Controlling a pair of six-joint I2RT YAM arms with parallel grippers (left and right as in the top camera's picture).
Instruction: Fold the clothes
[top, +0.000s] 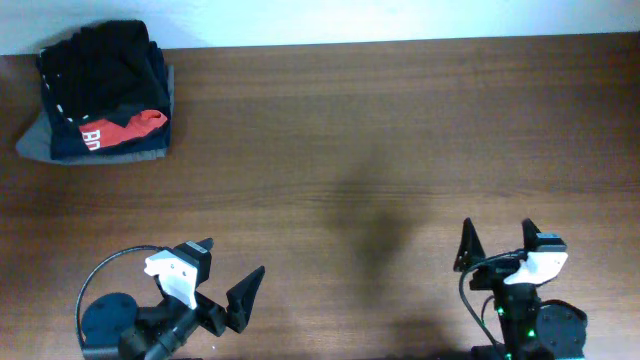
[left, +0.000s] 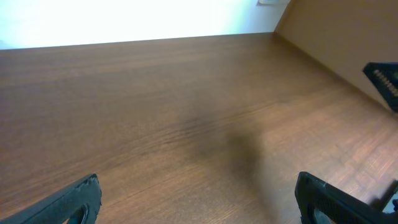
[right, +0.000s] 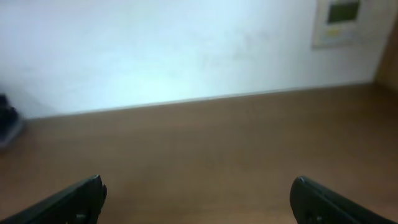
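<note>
Left pincer (top: 230, 260) and right pincer (top: 497, 230) gape empty, well apart from the folded stack (top: 110, 142); clothes (top: 100, 50) sit bunched atop it, so I'd pinch only that top garment, lifting clear.

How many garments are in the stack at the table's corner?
4 visible: black garment on top, navy garment beneath, red garment peeking out, grey garment at bottom; others may be hidden.
</note>
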